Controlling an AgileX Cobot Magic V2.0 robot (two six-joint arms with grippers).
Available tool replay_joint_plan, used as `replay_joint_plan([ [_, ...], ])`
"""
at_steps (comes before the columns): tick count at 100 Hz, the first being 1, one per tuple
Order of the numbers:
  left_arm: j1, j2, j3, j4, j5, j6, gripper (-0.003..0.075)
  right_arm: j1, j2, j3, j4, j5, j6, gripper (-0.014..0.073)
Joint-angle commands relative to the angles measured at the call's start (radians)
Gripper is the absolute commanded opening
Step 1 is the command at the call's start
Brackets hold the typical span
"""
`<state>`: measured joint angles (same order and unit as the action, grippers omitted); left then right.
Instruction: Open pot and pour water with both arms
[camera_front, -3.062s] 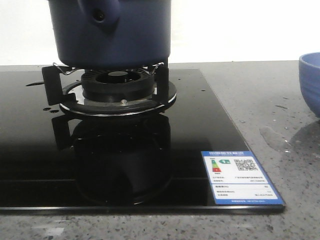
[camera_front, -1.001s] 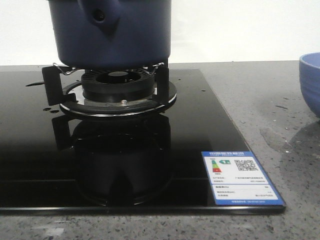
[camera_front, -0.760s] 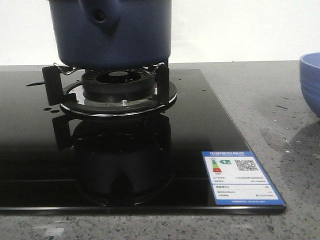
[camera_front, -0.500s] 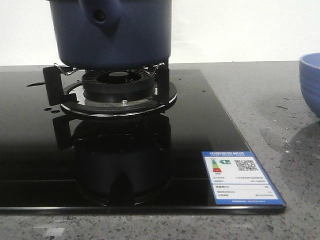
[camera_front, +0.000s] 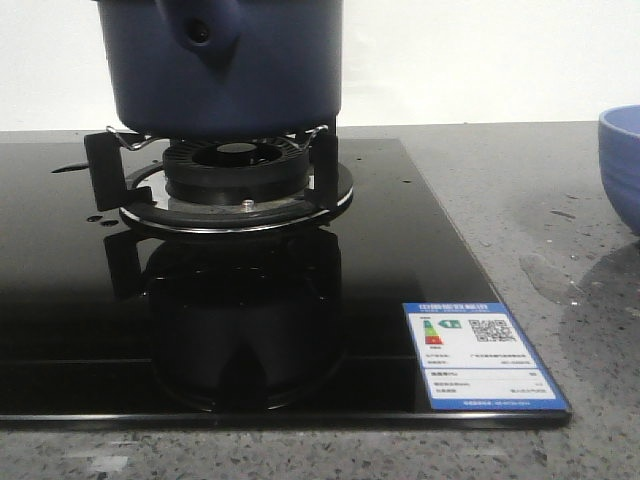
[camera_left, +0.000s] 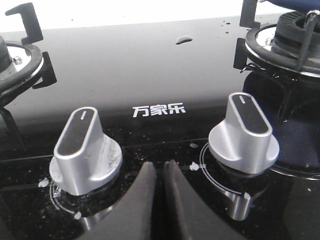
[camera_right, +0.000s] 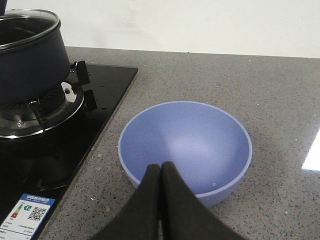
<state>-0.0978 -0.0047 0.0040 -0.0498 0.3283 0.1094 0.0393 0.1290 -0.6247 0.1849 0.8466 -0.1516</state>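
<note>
The dark navy pot (camera_front: 225, 65) stands on the gas burner (camera_front: 235, 170) of the black glass stove; its handle lug with a hole faces the front camera. In the right wrist view the pot (camera_right: 27, 55) shows a glass lid with a metal rim. My left gripper (camera_left: 160, 167) is shut and empty, low over the stove's front between two silver knobs. My right gripper (camera_right: 160, 170) is shut and empty, just before the near rim of the periwinkle bowl (camera_right: 185, 150). Neither gripper shows in the front view.
The bowl (camera_front: 622, 160) sits on the grey stone counter right of the stove. Two silver knobs (camera_left: 85, 150) (camera_left: 245, 135) flank my left gripper. A second burner (camera_left: 15, 60) lies to the far left. A blue energy label (camera_front: 482, 355) is on the stove's front right corner.
</note>
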Motion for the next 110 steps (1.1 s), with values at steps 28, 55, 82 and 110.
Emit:
replay_joint_plan([
  [28,0.003,-0.028,0.029,-0.011,-0.045,-0.012,-0.002,0.0,0.014,-0.021,0.006,-0.068,-0.011,-0.0069],
  [55,0.003,-0.028,0.029,-0.011,-0.045,-0.012,-0.002,0.0,0.014,-0.002,-0.024,-0.083,-0.011,-0.0069],
  [82,0.003,-0.028,0.029,-0.011,-0.045,-0.012,-0.002,-0.085,0.018,0.275,-0.423,-0.554,0.314,-0.0069],
  [110,0.003,-0.028,0.029,-0.011,-0.045,-0.012,-0.002,-0.16,-0.031,0.588,-0.386,-0.682,0.336,-0.0069],
])
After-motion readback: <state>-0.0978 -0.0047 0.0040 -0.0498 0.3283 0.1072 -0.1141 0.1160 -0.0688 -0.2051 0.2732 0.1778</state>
